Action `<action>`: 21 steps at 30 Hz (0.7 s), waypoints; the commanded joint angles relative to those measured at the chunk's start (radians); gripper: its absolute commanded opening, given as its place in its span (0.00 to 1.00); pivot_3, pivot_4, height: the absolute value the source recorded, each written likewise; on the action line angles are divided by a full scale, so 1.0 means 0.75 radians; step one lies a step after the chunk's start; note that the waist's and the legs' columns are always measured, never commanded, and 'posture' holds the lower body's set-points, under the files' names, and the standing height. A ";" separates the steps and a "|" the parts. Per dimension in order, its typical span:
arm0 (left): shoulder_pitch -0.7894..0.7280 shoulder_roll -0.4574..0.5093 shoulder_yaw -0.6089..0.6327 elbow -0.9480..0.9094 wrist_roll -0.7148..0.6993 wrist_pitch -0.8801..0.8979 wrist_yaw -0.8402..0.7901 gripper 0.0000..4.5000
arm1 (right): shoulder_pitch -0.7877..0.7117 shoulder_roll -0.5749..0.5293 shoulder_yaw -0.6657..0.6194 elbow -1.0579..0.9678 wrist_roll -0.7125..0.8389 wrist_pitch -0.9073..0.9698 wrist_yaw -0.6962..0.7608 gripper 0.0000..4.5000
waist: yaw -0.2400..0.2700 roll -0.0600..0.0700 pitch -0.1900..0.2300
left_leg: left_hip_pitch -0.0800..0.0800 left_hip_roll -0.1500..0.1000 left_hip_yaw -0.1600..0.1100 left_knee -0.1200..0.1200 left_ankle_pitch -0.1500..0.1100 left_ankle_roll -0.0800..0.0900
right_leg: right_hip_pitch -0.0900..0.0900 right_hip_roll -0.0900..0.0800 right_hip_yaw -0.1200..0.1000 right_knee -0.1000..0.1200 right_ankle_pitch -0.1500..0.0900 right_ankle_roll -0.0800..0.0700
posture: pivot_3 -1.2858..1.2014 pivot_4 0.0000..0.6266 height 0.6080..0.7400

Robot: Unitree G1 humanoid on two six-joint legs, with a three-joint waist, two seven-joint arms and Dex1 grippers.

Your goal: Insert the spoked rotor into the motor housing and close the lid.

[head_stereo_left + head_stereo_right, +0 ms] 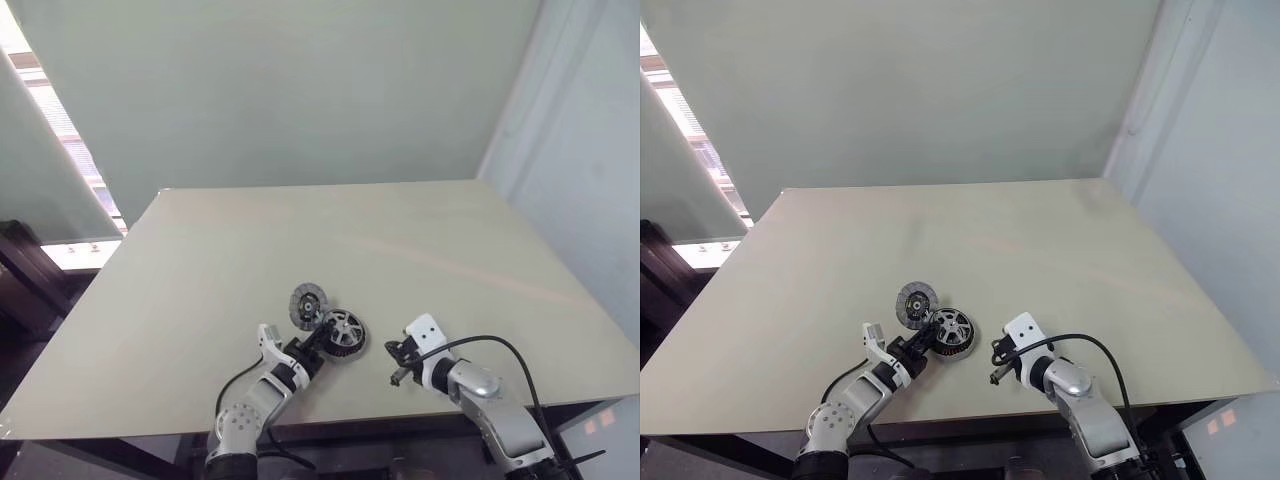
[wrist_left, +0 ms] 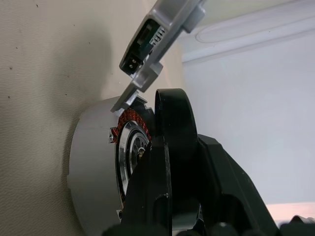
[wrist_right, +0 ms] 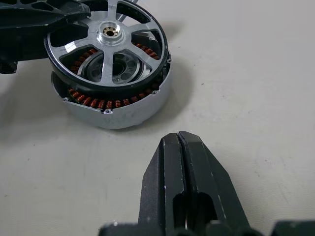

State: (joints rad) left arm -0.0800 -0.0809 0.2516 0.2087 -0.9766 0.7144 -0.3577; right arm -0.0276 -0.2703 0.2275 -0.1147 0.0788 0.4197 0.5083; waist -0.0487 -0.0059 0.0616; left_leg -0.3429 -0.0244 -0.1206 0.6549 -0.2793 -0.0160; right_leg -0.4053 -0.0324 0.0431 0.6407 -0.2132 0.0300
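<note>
The left pincer (image 1: 312, 352) clamps the spoked rotor's rim; the rotor (image 3: 107, 44) sits tilted in the motor housing on the desk. The lid (image 1: 308, 304) lies at its ten o'clock. The right pincer (image 3: 183, 167), fingers together, hovers near its three o'clock.

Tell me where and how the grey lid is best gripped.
Probably by its thin rim, from above: the lid sits tilted on the table, so its edge gives purchase. Come from the far side, since the motor housing sits close on its near side.
</note>
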 commanded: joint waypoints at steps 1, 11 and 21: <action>-0.025 -0.030 -0.038 -0.023 0.001 0.058 0.004 0.09 | -0.017 0.001 -0.015 -0.053 0.011 -0.018 -0.005 0.00 | 0.000 0.000 0.000 | 0.000 0.000 0.000 0.000 0.000 0.000 | 0.000 0.000 0.000 0.000 0.000 0.000 | 0.52 0.00 1.00; -0.029 -0.049 0.000 -0.054 -0.006 0.093 0.059 0.60 | -0.030 0.006 -0.009 -0.034 0.010 -0.026 -0.004 0.00 | 0.000 0.001 -0.001 | 0.000 0.000 -0.001 0.002 0.000 0.000 | 0.001 0.000 0.000 0.000 0.000 0.000 | 0.52 0.00 1.00; 0.001 -0.010 -0.027 -0.239 -0.029 0.138 0.134 0.68 | -0.036 0.012 -0.003 -0.021 0.008 -0.033 0.004 0.00 | -0.001 0.000 0.000 | -0.001 0.001 0.000 0.007 0.000 0.000 | 0.001 0.000 0.000 0.001 0.000 0.001 | 0.52 0.00 1.00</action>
State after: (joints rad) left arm -0.0687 -0.0809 0.2489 0.0940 -0.9897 0.8042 -0.2728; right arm -0.0298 -0.2628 0.2287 -0.1082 0.0780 0.4166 0.5067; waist -0.0492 -0.0057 0.0616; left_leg -0.3437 -0.0240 -0.1208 0.6598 -0.2795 -0.0161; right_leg -0.4049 -0.0323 0.0428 0.6415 -0.2128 0.0306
